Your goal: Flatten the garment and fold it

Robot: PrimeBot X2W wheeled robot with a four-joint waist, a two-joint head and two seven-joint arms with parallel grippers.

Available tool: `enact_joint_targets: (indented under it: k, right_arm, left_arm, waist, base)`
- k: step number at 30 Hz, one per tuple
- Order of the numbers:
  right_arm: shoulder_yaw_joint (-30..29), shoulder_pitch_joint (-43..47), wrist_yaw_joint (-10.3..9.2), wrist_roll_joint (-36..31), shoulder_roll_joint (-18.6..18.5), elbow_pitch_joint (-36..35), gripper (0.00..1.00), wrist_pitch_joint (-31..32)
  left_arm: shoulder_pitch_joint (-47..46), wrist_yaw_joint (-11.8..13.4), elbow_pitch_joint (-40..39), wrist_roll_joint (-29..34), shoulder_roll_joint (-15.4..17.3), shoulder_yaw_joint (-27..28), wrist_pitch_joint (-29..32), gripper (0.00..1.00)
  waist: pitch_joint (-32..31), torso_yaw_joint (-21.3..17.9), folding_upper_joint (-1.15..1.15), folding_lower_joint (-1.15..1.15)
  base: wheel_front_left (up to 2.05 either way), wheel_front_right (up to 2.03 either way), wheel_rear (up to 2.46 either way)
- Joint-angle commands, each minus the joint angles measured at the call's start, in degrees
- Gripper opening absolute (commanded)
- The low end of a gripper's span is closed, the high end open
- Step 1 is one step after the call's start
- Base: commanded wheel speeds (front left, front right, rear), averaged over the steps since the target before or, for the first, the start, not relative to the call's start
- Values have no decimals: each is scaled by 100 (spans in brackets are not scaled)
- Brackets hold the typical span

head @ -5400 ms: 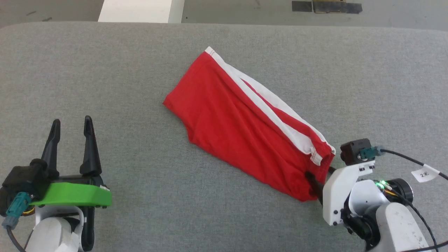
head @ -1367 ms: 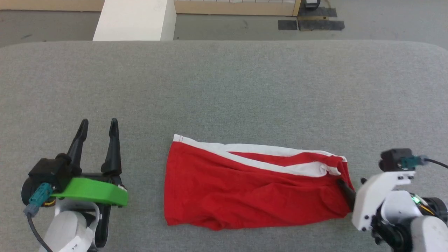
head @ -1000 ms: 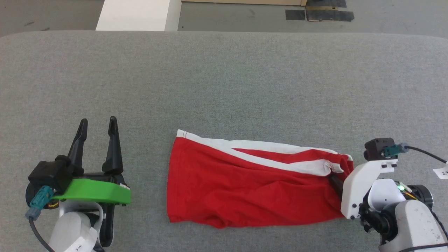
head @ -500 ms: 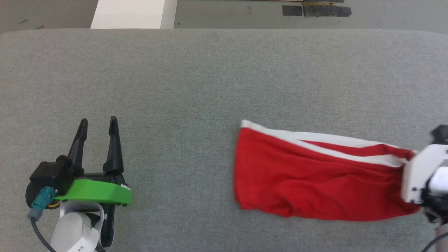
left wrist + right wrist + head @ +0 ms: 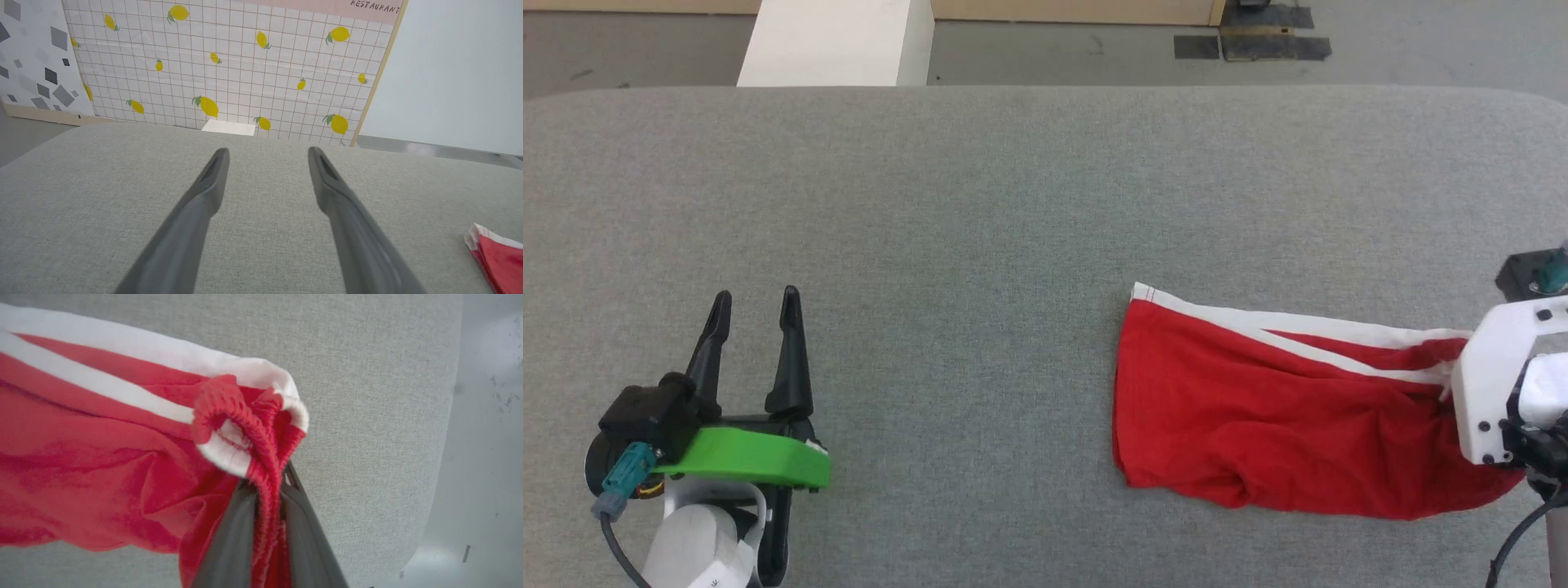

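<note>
Drags the garment [image 5: 1258,425] further right along the grey table [image 5: 1013,204] than half a second ago; now lies at the table's right end, white stripes on the far side, leg hem toward the middle. Clamps the right gripper [image 5: 269,486] narrowly on the bunched waistband [image 5: 245,428], cloth pinched between both fingers. Holds the left gripper [image 5: 756,294] wide and bare, well apart at the lower left. Best to keep the pull low and steady, stop short of the rounded table edge, then release and spread the waistband flat. Cannot make out the right fingertips from the head camera, hidden behind the white wrist mount [image 5: 1490,392]; lower edge lumpy, layers beneath unseen.
</note>
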Motion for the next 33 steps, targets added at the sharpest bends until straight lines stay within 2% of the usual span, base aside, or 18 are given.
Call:
enact_joint_targets:
  k: [1, 5, 10, 15, 24, 33]
  right_arm:
    - [111, 107, -10, 244, -28, -281, 0, 209]
    - [351, 260, -10, 995, 227, -1075, 0, 600]
    - [629, 286, -10, 1312, 859, -1130, 0, 341]
    - [1110, 172, -10, 1453, 1073, -562, 0, -315]
    - [1796, -302, -10, 1950, 1093, 795, 0, -1698]
    - [2081, -658, -10, 1879, 1094, 2190, 0, -2911]
  left_arm:
    - [57, -39, 15, 23, 5, 3, -26, 100]
    - [61, -39, 5, 9, 11, -15, -26, 100]
    - [86, -39, -18, -6, 11, -88, -26, 100]
    - [80, -39, -23, -21, 2, -174, -26, 100]
    - [36, -39, 42, -92, 24, -282, -26, 100]
    - [38, -39, 75, -120, -2, -295, -26, 100]
  waist:
    - [-35, 1, 59, 0]
    - [-53, 13, 59, 0]
    - [-56, 56, 59, 0]
    - [-28, 192, 59, 0]
    - [101, 450, 59, 0]
    - [136, 543, 59, 0]
  base:
    - [0, 0, 0]
    - [0, 0, 0]
    - [0, 0, 0]
    - [0, 0, 0]
    - [0, 0, 0]
    - [0, 0, 0]
